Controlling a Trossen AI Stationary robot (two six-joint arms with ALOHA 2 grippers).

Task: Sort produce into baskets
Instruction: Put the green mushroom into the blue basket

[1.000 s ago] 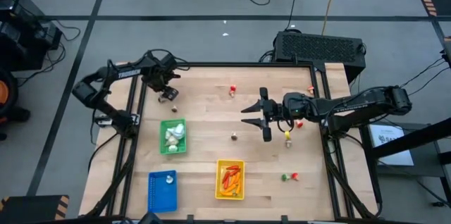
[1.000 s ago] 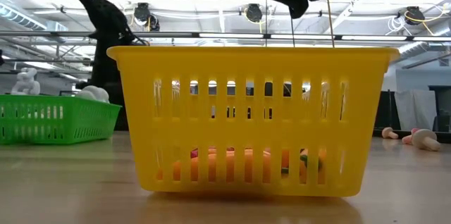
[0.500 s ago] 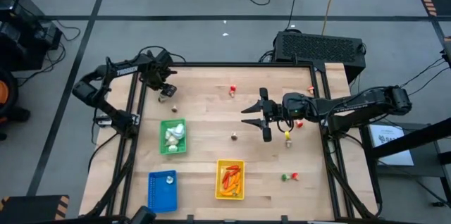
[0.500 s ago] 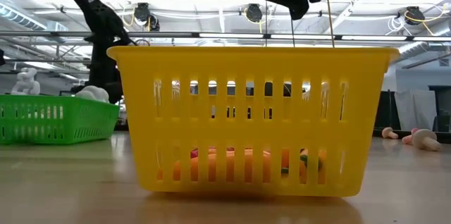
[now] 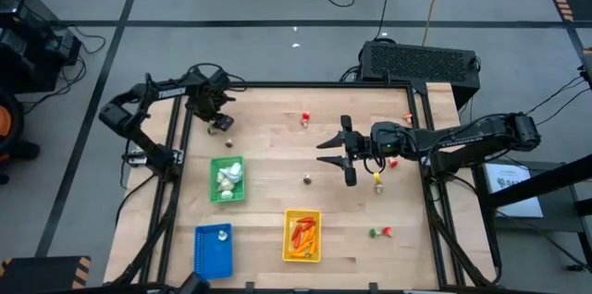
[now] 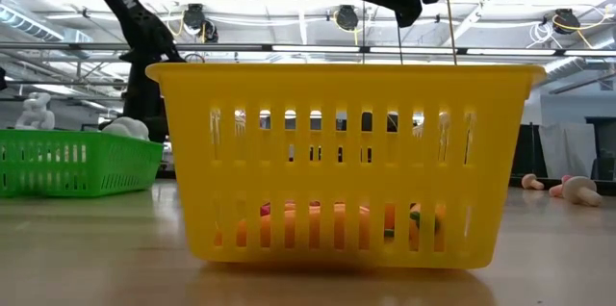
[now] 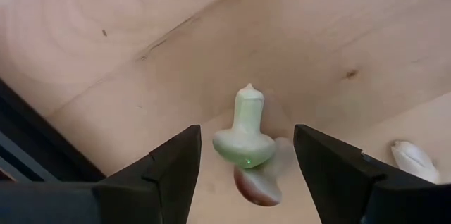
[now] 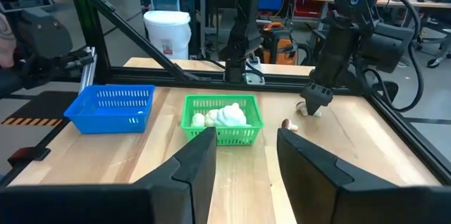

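The left gripper (image 7: 243, 175) hangs open over a mushroom (image 7: 245, 132) between its fingers, beyond the green basket (image 5: 227, 180).

Two dark, jointed arms with white lettering

The left arm (image 5: 148, 114) and right arm (image 5: 462, 137) are matte black, built of rounded segments; white letters run along a link of each. Each ends in two flat, wedge-shaped black fingers (image 7: 169, 175). Thin cables trail by the right arm.
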